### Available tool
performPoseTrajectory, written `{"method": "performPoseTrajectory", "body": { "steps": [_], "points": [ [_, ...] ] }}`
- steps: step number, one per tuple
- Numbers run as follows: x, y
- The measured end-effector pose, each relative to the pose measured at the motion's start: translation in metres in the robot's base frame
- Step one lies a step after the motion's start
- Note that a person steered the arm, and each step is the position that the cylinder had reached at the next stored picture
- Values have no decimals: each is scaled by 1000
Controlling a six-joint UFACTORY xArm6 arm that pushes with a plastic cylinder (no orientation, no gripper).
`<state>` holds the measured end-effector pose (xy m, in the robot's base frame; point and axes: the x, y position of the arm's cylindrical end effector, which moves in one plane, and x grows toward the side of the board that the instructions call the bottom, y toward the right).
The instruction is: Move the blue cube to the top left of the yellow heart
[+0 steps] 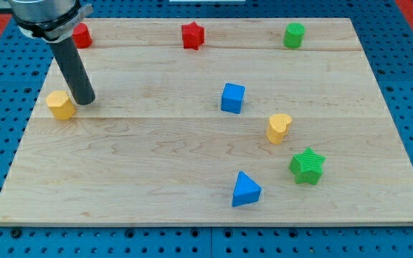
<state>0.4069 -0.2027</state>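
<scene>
Pale wooden boards make up the desk [156,150], which rests on a blue perforated base [407,86]. No hand exists on this arm; it ends in a dark rod that has hold of nothing. My tip [84,101] sits at the view's left, just to the right of a yellow block [61,104] and seemingly touching it or nearly so. The blue cube [232,97] stands near the middle, well apart from my tip. The yellow heart [279,128] lies below and to the right of that cube, near but not touching. A green star [307,165] and a blue triangle [246,190] sit lower down. Along the top edge are a red block [82,35] partly hidden by the arm, a red star [192,35] and a green cylinder [294,35].
</scene>
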Motion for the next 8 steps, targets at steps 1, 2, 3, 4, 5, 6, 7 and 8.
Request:
{"method": "performPoseTrajectory", "body": {
  "steps": [1,2,3,4,5,6,7,8],
  "points": [
    [0,0],
    [0,0],
    [6,5],
    [26,80],
    [37,154],
    [97,167],
    [105,178],
    [34,179]
  ]
}}
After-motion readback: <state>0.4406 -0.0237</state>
